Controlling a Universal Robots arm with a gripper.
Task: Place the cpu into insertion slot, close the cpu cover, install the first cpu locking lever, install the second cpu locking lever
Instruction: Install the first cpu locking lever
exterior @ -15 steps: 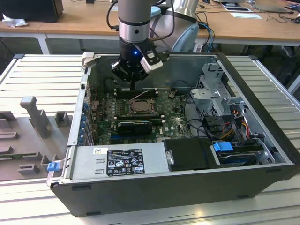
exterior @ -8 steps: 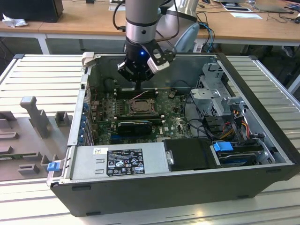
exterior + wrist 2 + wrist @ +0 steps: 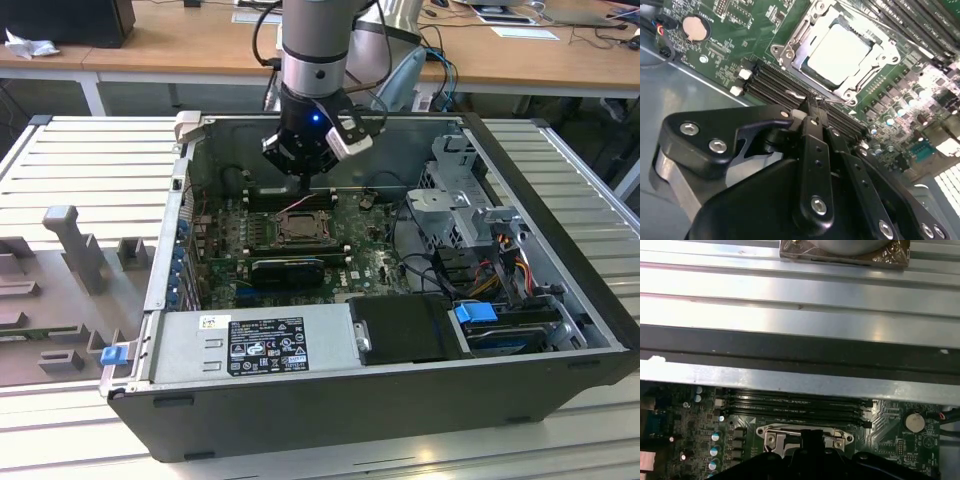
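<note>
we see the cpu (image 3: pixel 840 52) as smooth, pale satin metal inside the cpu cover (image 3: pixel 795 37) of bright bare steel; the gripper (image 3: pixel 812 112) looks matt black, its bolts shiny; the motherboard (image 3: pixel 740 30) is glossy green.

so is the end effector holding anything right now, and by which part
Nothing visible is held: the end effector is pinched shut over the board, and the cpu sits in the slot.

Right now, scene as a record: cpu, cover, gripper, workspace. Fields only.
cpu: seated in the insertion slot, pale face up
cpu cover: closed over the cpu, framing it
gripper: shut, fingertips above the memory slots beside the socket, at a thin wire lever
workspace: open computer case lying on a slatted metal table
</note>
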